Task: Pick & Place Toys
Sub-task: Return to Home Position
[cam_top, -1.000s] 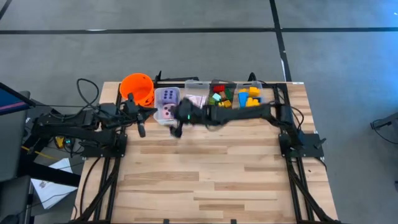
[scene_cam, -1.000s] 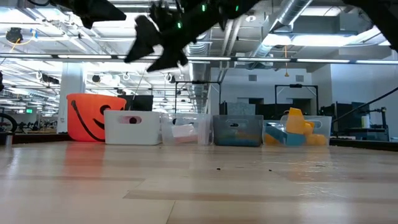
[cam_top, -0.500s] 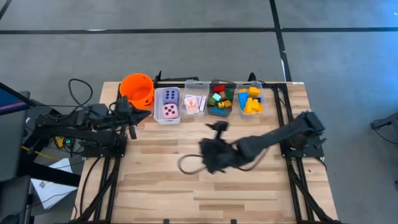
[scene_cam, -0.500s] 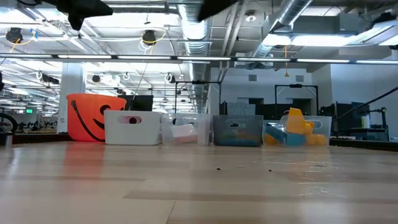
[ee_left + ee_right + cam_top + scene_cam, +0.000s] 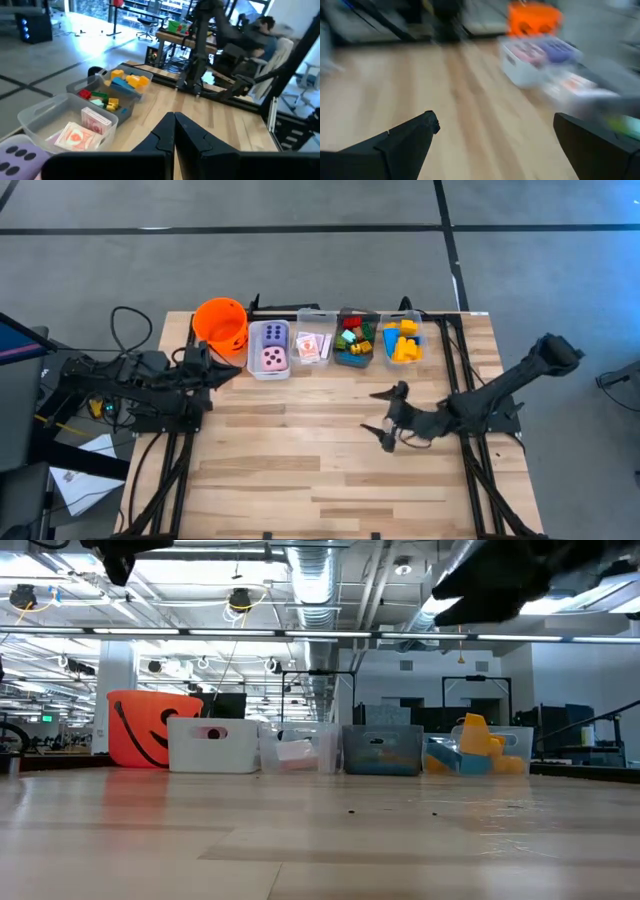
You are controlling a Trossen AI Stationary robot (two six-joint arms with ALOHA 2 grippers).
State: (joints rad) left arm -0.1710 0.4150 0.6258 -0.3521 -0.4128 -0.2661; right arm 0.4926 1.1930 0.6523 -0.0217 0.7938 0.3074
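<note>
Right tool (image 5: 380,412) spread wide above table (image 5: 300,470), left tool (image 5: 228,370) closed

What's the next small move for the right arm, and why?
Probably fold the right arm back toward its base at the right edge. The right gripper hangs open and empty over the table, the dice sit in the white bin, and no toy lies loose on the wood. The left gripper is shut at the left.

Orange bucket (image 5: 221,322), white bin (image 5: 268,375), pink dotted die (image 5: 271,361), purple dotted die (image 5: 274,334), yellow and blue bricks (image 5: 403,340)
</note>
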